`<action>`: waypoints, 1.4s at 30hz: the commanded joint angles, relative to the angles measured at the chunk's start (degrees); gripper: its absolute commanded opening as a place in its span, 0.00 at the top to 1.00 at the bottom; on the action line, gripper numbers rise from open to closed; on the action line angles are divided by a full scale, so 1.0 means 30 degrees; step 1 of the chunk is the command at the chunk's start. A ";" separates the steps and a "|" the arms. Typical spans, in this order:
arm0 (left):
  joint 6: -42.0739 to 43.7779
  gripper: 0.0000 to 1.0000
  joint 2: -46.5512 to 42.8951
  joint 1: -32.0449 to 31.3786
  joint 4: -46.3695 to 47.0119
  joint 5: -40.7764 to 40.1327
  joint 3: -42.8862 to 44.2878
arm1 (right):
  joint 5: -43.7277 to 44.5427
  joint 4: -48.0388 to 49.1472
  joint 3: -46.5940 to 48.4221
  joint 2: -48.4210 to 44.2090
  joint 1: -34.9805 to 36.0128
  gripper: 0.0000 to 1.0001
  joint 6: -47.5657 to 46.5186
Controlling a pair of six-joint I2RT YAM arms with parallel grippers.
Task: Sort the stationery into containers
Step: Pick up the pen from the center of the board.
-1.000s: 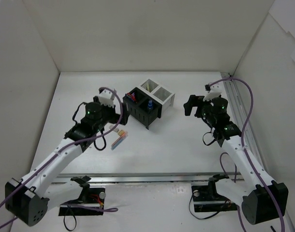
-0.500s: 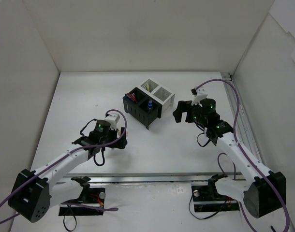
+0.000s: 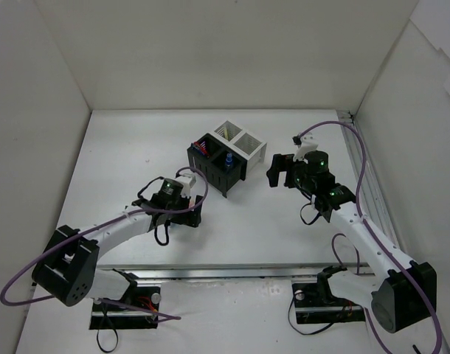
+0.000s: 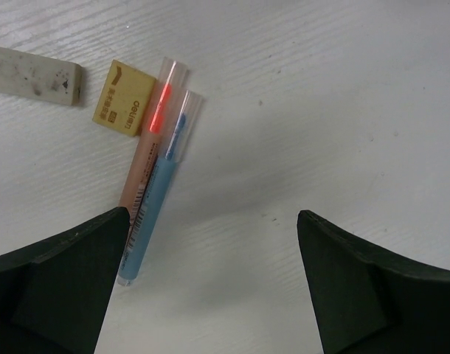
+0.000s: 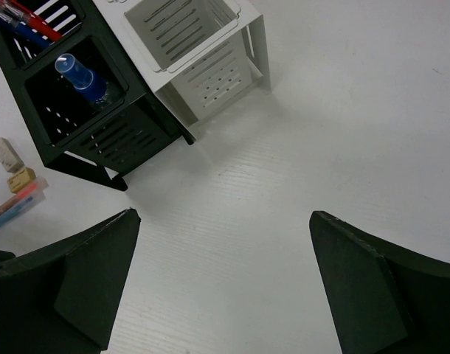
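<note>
The containers are a block of two black and two white perforated bins at the table's middle. One black bin holds a blue-capped bottle. The other holds red and blue pens. One white bin looks empty; the other holds something yellow. An orange marker and a blue marker lie side by side on the table. Beside them lie a yellow eraser and a dirty pale eraser. My left gripper is open, low over the table just right of the markers. My right gripper is open and empty, right of the bins.
White walls close the table on three sides. A metal rail runs along the right edge. In the top view my left gripper covers the markers, and my right gripper hangs near the white bins.
My left gripper has come down and toward the near side, from beside the bins to low over the markers and erasers. My right gripper has moved left toward the bins.
</note>
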 commanded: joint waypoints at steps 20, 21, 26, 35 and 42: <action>0.0255 0.17 0.1866 -0.1345 0.0017 0.0318 0.1566 | 0.1492 0.0691 0.0231 -0.0588 0.0103 0.02 -0.0549; 0.0255 0.17 0.1896 -0.1347 -0.0012 0.0231 0.1537 | 0.1492 0.0691 0.0231 -0.0588 0.0074 0.02 -0.0578; 0.0313 0.20 0.2189 -0.1347 -0.0071 -0.0004 0.1771 | 0.1492 0.0691 0.0173 -0.0763 0.0073 0.02 -0.0549; 0.0430 0.55 0.3214 -0.1904 -0.0041 0.0113 0.2356 | 0.1668 0.0662 -0.0003 -0.1173 0.0074 0.02 -0.0549; 0.0841 0.88 0.3976 -0.2957 -0.0626 -0.0296 0.3264 | 0.2078 0.0662 -0.0208 -0.1641 0.0074 0.02 -0.0490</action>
